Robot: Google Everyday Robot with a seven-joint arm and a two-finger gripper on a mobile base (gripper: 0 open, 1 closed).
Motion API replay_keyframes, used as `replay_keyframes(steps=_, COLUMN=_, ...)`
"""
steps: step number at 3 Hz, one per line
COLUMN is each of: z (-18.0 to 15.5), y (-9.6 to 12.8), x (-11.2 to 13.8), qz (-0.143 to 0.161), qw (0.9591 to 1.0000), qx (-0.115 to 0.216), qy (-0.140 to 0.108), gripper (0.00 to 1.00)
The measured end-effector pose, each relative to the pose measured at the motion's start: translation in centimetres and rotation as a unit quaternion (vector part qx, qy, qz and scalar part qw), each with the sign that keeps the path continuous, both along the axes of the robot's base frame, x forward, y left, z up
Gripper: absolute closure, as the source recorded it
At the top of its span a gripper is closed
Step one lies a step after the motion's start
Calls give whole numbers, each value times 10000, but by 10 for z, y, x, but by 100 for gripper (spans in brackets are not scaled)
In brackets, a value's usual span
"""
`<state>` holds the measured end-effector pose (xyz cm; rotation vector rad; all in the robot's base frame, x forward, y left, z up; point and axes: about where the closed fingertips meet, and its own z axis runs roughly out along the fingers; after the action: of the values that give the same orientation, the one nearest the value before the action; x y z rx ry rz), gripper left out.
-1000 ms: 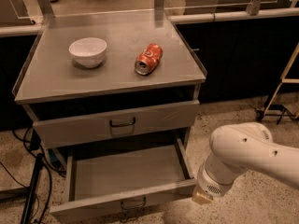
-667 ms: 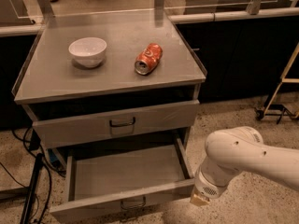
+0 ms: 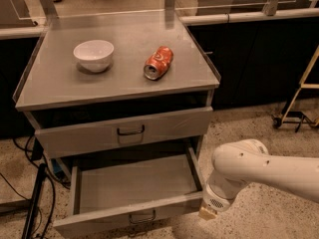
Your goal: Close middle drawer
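The middle drawer (image 3: 130, 214) is pulled far out of the grey steel cabinet (image 3: 124, 91). It is wide and shallow, its inside is bare, and a small metal loop handle (image 3: 142, 217) sits in the middle of its low front. Above it, the taller-fronted drawer (image 3: 124, 131) with a darker handle stands slightly out. My white arm (image 3: 249, 171) comes in from the lower right. My gripper (image 3: 207, 213) hangs at the arm's end, right beside the right front corner of the middle drawer's front. The lowest drawer is out of view.
A white bowl (image 3: 93, 55) and an orange can (image 3: 158, 62) lying on its side rest on the cabinet top. Black cables (image 3: 35, 193) run down the floor at the cabinet's left. A yellow-framed stand (image 3: 299, 101) is at the right. Dark counters run behind.
My arm and gripper have moved a little to the left, closer to the right front corner of the middle drawer. The drawer itself has not visibly moved.
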<state>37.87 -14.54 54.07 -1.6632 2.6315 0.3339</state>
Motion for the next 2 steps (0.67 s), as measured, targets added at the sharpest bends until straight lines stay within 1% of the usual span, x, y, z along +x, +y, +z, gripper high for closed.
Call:
replay_keyframes(steps=1, z=-21, y=3, x=0, qz=-28, qw=9999, qx=58, qy=153, gripper=100)
replay_keyframes(steps=2, z=-44, y=11, x=6, qz=-74, qw=9996, qx=113, qy=268, gripper=100)
